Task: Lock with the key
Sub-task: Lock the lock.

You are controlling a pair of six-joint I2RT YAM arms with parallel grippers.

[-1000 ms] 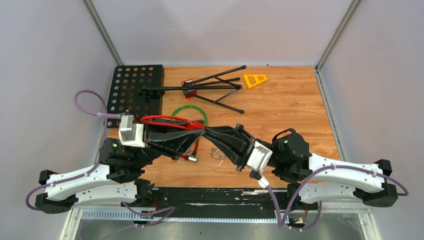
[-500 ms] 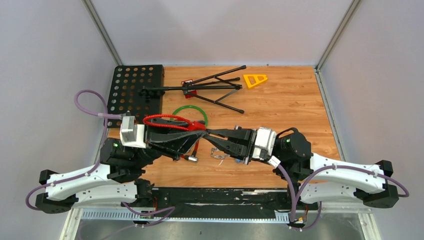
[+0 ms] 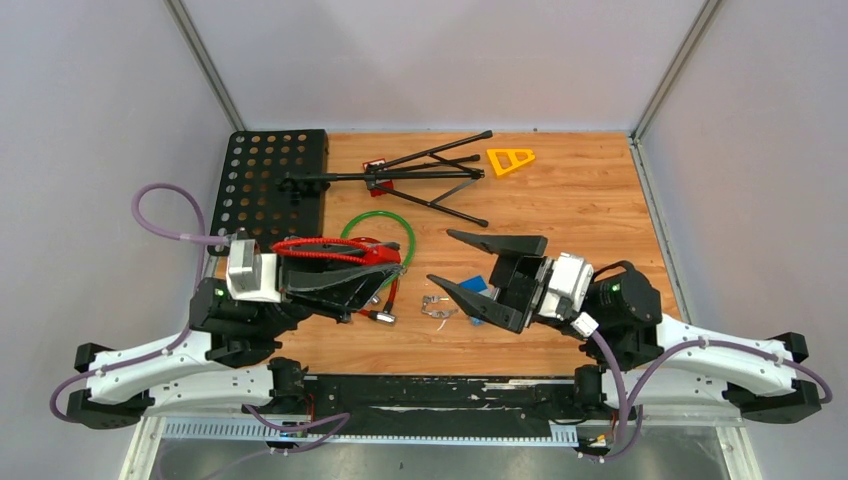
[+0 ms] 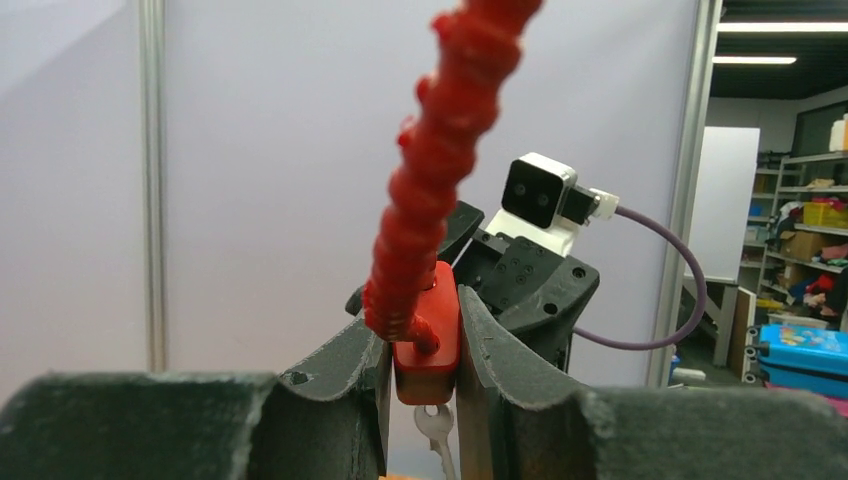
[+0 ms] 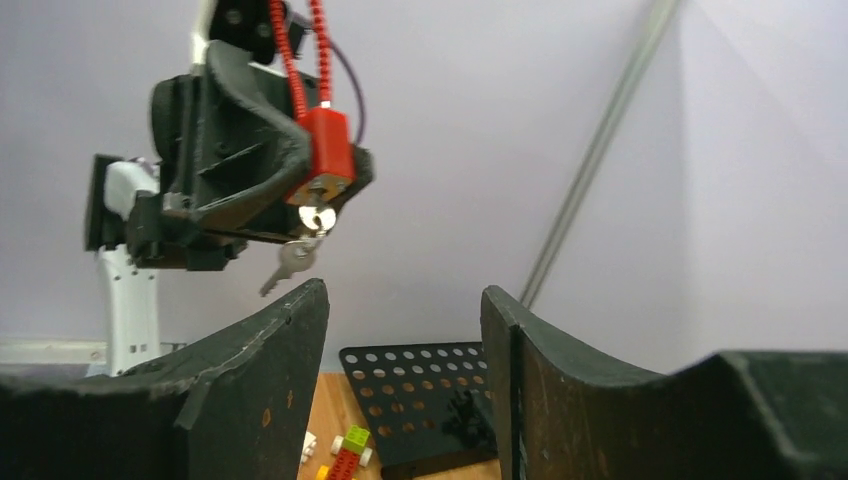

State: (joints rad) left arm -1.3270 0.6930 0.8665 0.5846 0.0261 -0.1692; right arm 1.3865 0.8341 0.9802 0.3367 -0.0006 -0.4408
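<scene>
Red lock sat clamped in the left claw, raised off the desk, with its key hanging from the underside, long axis pointing down. The right claw gaped open and empty, just right of the lock and facing it, the free arm nearest the key.

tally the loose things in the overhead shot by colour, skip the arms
black: 2 (black perforated metal plate, black folding tripod stand)
red: 3 (red coiled cable lock, held in the left claw, red cable on the desk, red piece under the tripod)
green: 1 (green plastic ring)
yellow: 1 (yellow plastic triangle)
silver: 1 (small silver metal piece, maybe keys)
blue: 1 (small blue piece)
total: 9
</scene>
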